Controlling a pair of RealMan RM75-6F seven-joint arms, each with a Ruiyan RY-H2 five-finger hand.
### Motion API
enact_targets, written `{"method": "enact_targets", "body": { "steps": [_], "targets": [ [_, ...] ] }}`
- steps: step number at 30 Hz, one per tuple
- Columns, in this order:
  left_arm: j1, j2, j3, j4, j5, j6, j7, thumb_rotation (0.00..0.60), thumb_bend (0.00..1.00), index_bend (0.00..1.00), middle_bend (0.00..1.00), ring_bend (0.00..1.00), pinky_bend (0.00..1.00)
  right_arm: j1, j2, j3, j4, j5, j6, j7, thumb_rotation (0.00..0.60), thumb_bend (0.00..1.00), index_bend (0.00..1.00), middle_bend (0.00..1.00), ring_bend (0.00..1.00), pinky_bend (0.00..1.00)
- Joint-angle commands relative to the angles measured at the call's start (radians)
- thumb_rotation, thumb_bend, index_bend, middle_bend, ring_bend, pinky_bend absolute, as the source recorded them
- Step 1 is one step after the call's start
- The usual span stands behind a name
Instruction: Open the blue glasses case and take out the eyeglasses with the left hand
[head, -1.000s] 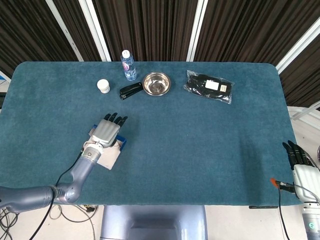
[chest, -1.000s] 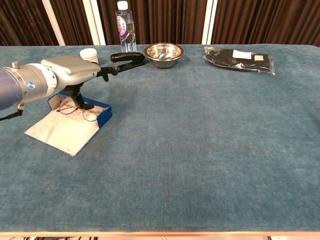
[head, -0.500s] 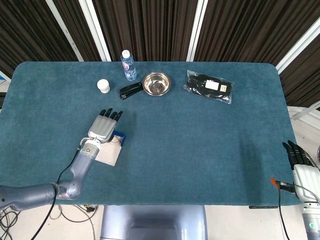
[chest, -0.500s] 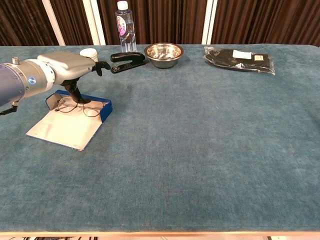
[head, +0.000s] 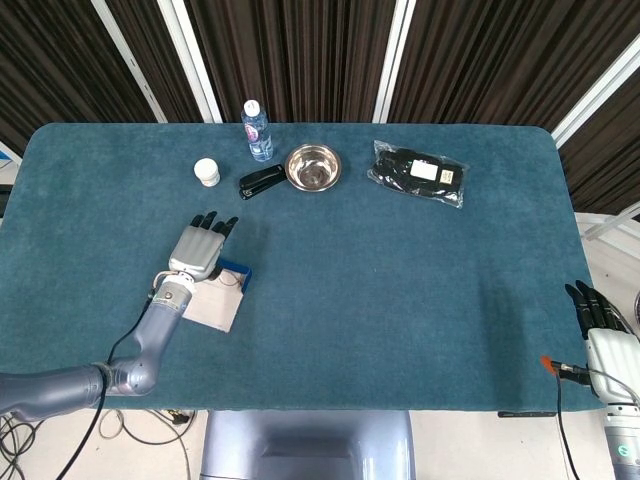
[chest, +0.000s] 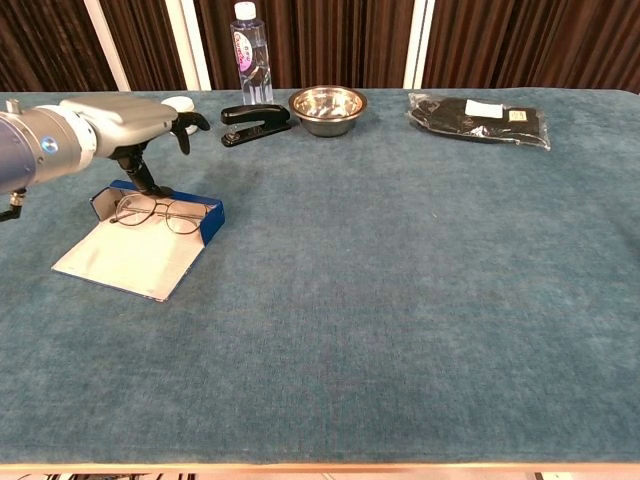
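Observation:
The blue glasses case (chest: 205, 219) (head: 238, 272) lies open near the table's left front, its pale lid (chest: 128, 260) folded flat toward me. Thin-rimmed eyeglasses (chest: 152, 212) rest inside the blue tray. My left hand (chest: 118, 117) (head: 200, 246) hovers just above and behind the case, fingers apart and slightly curled, holding nothing; its thumb points down toward the case's back wall. My right hand (head: 598, 325) hangs beyond the table's right front corner, fingers straight and empty; the chest view does not show it.
Along the far side stand a water bottle (chest: 251, 42), a white jar (head: 207, 172), a black stapler (chest: 255, 117), a steel bowl (chest: 327, 105) and a black packaged item (chest: 478, 118). The teal cloth (chest: 400, 280) covers the whole table.
My left hand has drawn back to the left, but its thumb is still at the case's back wall. The right hand has not moved.

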Motion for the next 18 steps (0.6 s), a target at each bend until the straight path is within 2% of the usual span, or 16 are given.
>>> {"method": "enact_targets", "body": {
  "steps": [1, 7, 18],
  "targets": [
    [0.003, 0.020, -0.004, -0.015, 0.010, -0.016, -0.019, 0.600, 0.24, 0.08, 0.32, 0.04, 0.13, 0.000, 0.000, 0.000, 0.001, 0.000, 0.000, 0.001, 0.600, 0.14, 0.00, 0.00, 0.00, 0.24],
    [0.007, 0.038, 0.017, -0.015, 0.042, -0.033, -0.028, 0.600, 0.24, 0.08, 0.34, 0.05, 0.13, 0.001, 0.000, 0.001, -0.001, 0.001, -0.001, 0.000, 0.600, 0.14, 0.00, 0.00, 0.00, 0.24],
    [0.008, -0.002, 0.034, 0.047, 0.107, -0.038, -0.053, 0.600, 0.24, 0.08, 0.41, 0.07, 0.13, 0.001, 0.000, 0.002, -0.002, 0.005, -0.003, 0.001, 0.600, 0.14, 0.00, 0.00, 0.00, 0.24]
  ]
}}
